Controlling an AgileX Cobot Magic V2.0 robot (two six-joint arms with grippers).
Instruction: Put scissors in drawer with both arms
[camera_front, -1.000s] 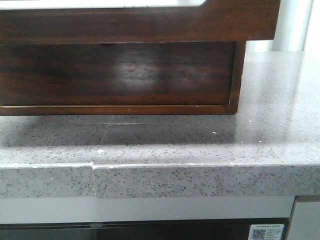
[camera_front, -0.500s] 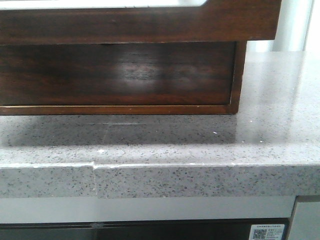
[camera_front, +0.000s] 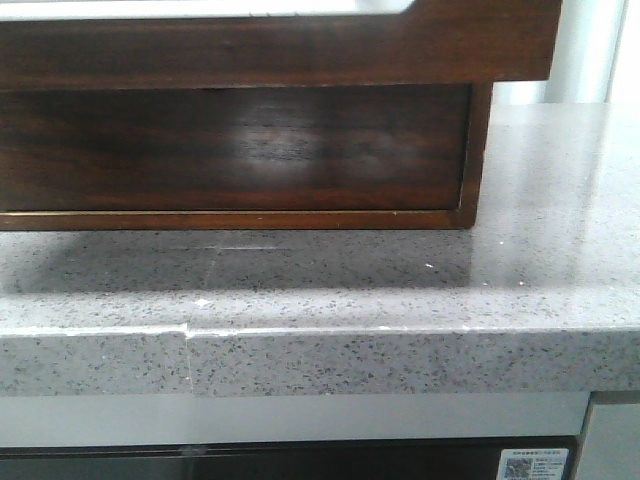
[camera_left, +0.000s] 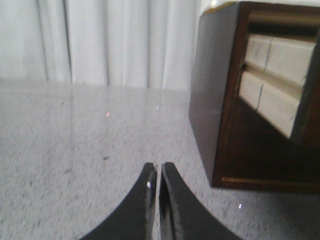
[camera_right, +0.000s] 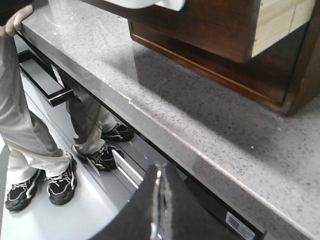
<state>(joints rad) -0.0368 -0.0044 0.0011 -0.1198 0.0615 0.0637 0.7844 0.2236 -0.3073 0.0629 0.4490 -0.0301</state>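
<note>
Scissors: not in any of my three views; I cannot say where they lie, whether on the bench or already inside. Handling, by judgement only: light, rigid, slick on the blades; I would take them across the looped handles or at the pivot, never by the tips.

Drawer: dark glossy wood, standing pulled out over the cabinet recess, its pale cutout just visible at the top edge of the front view. From the left wrist view its pale wooden side shows beside the cabinet wall. Stiff, probably heavy enough to slide true; the gloss may be slippery for a thin claw.

Left claw: clenched, fingers together, grasping nothing, low over bare bench well left of the cabinet.

Right claw: clenched, empty, hanging out past the bench front edge.

Room: open stone on both sides of the cabinet. Hazards: the overhanging drawer front, the bench lip, and a person's legs standing close by the bench front.
</note>
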